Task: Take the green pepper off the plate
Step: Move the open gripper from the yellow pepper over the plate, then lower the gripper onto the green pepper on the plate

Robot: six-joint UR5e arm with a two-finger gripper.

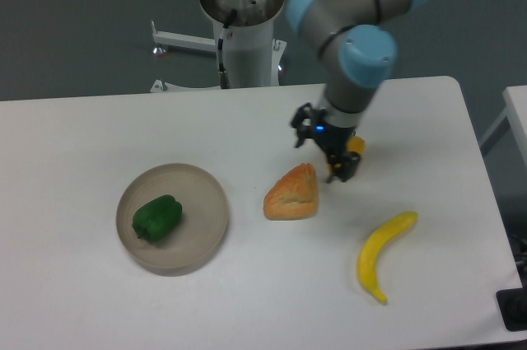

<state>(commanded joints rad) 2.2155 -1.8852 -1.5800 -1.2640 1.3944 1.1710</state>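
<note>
The green pepper (157,219) lies on the left half of the round beige plate (206,202), at the table's left front. My gripper (338,170) hangs over the table's middle right, far to the right of the plate, just past the top corner of a bread piece. Its fingers point down well above the table. Its jaws are dark and seen at an angle, so I cannot tell how far apart they stand. A small yellow-orange thing (356,146) peeks out on the gripper's right side and is mostly hidden by it.
A tan triangular bread piece (291,193) lies between the plate and the gripper. A yellow banana (382,254) lies at the front right. The robot's base column (245,37) stands at the table's back edge.
</note>
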